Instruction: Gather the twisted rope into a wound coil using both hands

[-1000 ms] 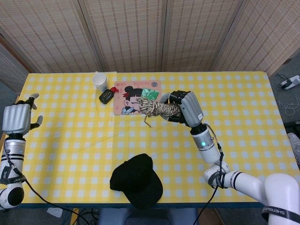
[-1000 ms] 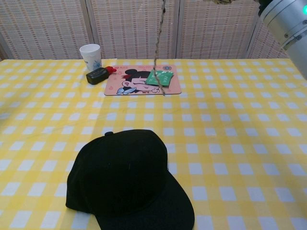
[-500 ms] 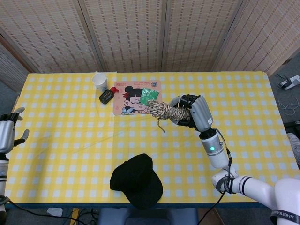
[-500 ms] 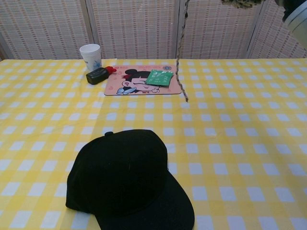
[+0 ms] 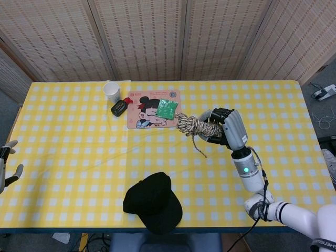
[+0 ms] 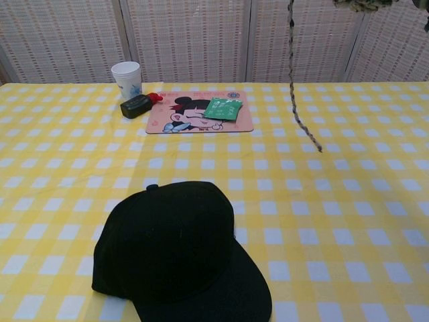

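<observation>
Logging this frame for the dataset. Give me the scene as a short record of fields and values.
surface: table with yellow checked cloth
rope: wound bundle held above the table
loose end: short tail dangling from the bundle
right hand: grips the bundle
left hand: at the left edge of the head view, holding nothing
cap: black cap at the near table edge
mat: cartoon mat at the far side, green packet on it
cup: white paper cup beside a small black device
</observation>
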`<state>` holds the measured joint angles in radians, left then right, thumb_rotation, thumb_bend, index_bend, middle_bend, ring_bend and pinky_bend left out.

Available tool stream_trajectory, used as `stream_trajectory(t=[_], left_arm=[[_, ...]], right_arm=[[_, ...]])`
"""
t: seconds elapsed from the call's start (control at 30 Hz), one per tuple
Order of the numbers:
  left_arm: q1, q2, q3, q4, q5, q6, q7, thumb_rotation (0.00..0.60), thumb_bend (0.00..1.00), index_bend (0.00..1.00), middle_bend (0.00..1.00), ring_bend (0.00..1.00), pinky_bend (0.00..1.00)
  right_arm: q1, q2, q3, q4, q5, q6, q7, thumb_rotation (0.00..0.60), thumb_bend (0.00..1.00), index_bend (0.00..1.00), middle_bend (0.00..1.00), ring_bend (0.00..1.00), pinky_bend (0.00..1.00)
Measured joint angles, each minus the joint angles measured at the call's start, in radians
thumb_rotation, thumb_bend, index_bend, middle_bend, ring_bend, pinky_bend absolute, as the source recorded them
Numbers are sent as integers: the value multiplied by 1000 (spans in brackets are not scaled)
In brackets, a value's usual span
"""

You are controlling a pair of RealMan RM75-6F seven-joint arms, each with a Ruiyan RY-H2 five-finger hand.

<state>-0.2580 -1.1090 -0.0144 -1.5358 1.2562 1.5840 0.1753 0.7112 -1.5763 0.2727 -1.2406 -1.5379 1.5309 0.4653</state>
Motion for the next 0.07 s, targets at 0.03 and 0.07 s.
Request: stream_trajectory(t=[0.03,0.07], left_arm=[[8,2,2,-4,6,4,0,600,325,261,380,320,318],[15,3,4,-9,14,8,1,600,325,261,380,321,317]], right_arm=[[-2,1,0,-1,0,0,1,600,258,983,756,652,703],[-4,2,0,-2,-1,1,3,600,258,983,756,652,703]])
